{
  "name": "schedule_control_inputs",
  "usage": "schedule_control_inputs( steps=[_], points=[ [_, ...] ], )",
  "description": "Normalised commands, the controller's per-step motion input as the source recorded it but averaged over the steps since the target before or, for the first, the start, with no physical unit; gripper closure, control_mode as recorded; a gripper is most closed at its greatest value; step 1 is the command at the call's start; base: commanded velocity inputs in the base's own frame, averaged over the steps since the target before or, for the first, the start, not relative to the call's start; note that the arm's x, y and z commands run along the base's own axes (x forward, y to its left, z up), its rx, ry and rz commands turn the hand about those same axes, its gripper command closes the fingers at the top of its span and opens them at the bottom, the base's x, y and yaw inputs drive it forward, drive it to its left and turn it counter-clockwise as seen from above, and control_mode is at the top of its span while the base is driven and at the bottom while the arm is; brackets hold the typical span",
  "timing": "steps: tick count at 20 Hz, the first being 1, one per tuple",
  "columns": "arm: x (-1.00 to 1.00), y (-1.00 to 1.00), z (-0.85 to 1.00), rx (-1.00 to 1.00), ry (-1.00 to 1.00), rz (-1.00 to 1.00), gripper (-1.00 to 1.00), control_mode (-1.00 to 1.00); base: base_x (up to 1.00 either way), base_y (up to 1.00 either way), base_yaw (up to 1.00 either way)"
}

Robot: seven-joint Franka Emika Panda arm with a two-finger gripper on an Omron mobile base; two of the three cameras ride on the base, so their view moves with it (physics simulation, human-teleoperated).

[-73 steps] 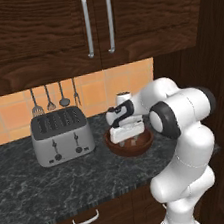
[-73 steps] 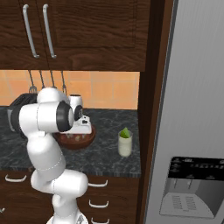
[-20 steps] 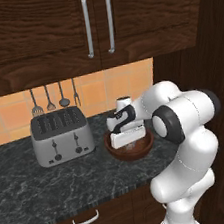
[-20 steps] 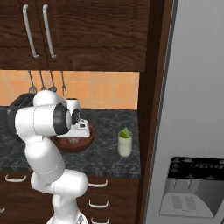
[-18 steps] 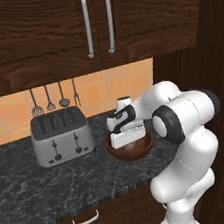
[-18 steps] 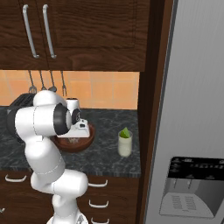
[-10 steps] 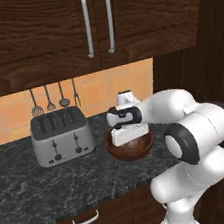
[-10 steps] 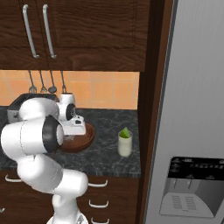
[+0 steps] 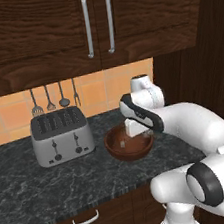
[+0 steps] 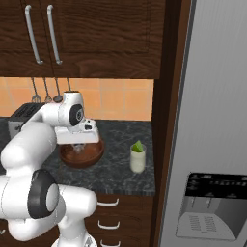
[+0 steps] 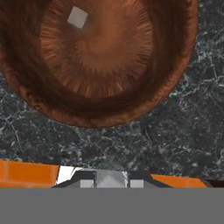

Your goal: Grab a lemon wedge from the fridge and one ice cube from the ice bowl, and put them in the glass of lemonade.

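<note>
Ice cube (image 11: 77, 17) on ice bowl (image 11: 175, 83) floor, fingers (image 11: 111, 179) shut on another above.

The ice bowl (image 11: 109, 87) is rendered as grained reddish-brown wood, matt inside. The counter (image 9: 39, 190) is done in veined dark stone, the toaster (image 9: 61, 136) in brushed grey metal.

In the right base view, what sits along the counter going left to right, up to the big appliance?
toaster → ice bowl → glass of lemonade with the lemon wedge at its top → fridge
</note>
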Motion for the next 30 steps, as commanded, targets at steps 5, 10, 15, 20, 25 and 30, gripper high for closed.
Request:
schedule_control_inputs(
  steps=[5, 10, 15, 20, 25, 30],
  points=[
    [-0.12, -0.68, 0.49, -0.11, 0.00, -0.09, 1.00, -1.00, 0.00, 0.00, 0.00],
    [0.00, -0.70, 0.50, -0.07, 0.00, -0.07, 1.00, -1.00, 0.00, 0.00, 0.00],
    [0.00, -0.72, 0.17, -0.04, 0.00, -0.05, 1.00, -1.00, 0.00, 0.00, 0.00],
    [0.13, -0.60, 0.00, 0.00, 0.00, -0.01, 1.00, -1.00, 0.00, 0.00, 0.00],
    [0.21, -0.29, 0.01, 0.00, -0.14, 0.00, 1.00, -1.00, 0.00, 0.00, 0.00],
    [0.28, -0.09, 0.00, 0.00, -0.11, 0.00, 1.00, -1.00, 0.00, 0.00, 0.00]
  ],
)
